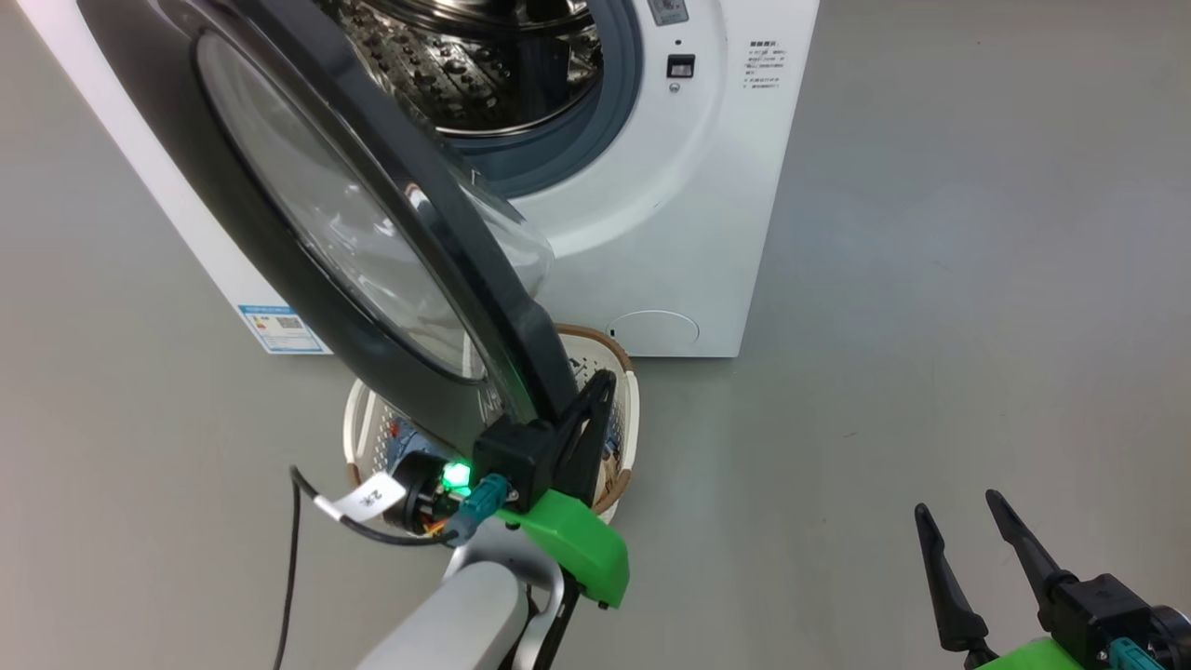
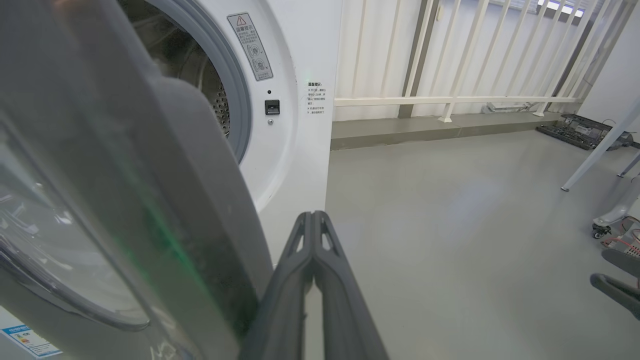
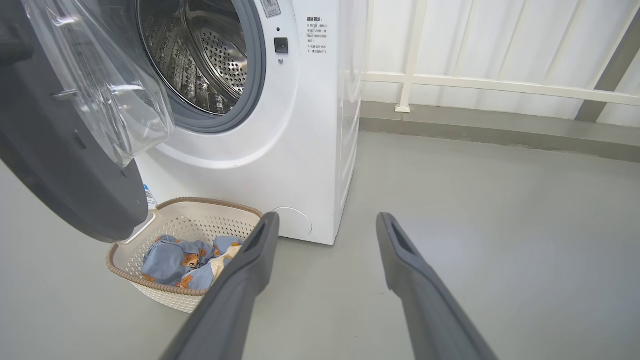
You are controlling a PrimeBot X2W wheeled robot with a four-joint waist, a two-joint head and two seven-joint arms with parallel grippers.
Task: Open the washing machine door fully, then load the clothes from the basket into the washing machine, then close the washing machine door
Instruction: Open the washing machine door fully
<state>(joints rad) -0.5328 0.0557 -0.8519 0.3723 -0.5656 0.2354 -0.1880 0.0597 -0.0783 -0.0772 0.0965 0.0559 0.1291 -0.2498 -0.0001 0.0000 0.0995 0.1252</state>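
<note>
Large round washing machine door [image 1: 335, 242], glossy black rim with a bulging clear glass bowl, stands part-open and hangs over the small cream-white perforated basket [image 3: 165, 300] on the floor.

Left gripper [image 1: 595, 400] has its fingers pressed together, holding nothing, laid along the door's inner rim.

**Risks:**
- The closed fingers could slide off the glossy rim, leaving the door short of fully open.
- The left arm sits low over the basket and could knock it or shove it sideways.
- If the door isn't wide enough, it blocks reaching the light-blue bear-print clothes [image 3: 175, 260].

Big white front-loading washing machine [image 1: 670, 233] is just behind the basket. Right gripper [image 1: 958, 507] is spread and empty, well apart.

**Hard to make out:**
- Actual finger-to-rim contact is unclear.
- The hinge is out of frame.
- The basket is mostly hidden in the head view.
- The machine's top is cut off.
</note>
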